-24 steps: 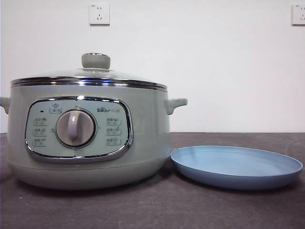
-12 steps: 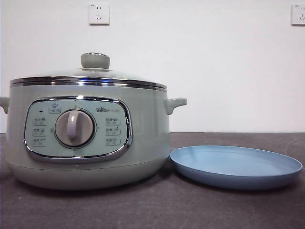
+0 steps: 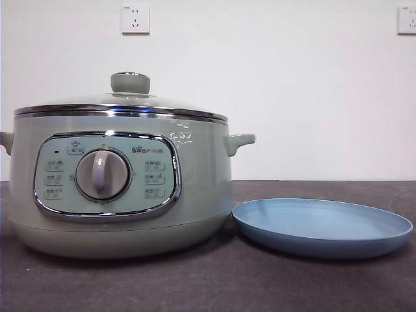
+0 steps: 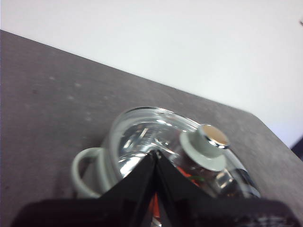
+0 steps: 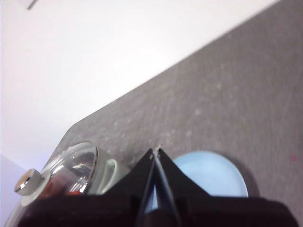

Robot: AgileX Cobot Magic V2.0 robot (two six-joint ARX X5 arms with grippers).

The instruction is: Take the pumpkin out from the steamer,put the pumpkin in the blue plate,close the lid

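The sage-green steamer [image 3: 123, 188] stands at the left of the dark table with its glass lid [image 3: 123, 103] on, knob [image 3: 130, 83] upright. Bits of the orange pumpkin [image 4: 185, 173] show through the lid in the left wrist view. The empty blue plate [image 3: 322, 226] lies just right of the steamer. My left gripper [image 4: 155, 152] is shut and empty, held up short of the steamer [image 4: 151, 137], on the near side. My right gripper [image 5: 156, 150] is shut and empty, held up short of the plate [image 5: 210, 175], on the near side. Neither gripper shows in the front view.
A white wall with two sockets [image 3: 135, 19] stands behind the table. The steamer's side handle [image 3: 239, 141] sticks out over the plate's edge. Bare dark tabletop [image 3: 260, 286] lies in front of both.
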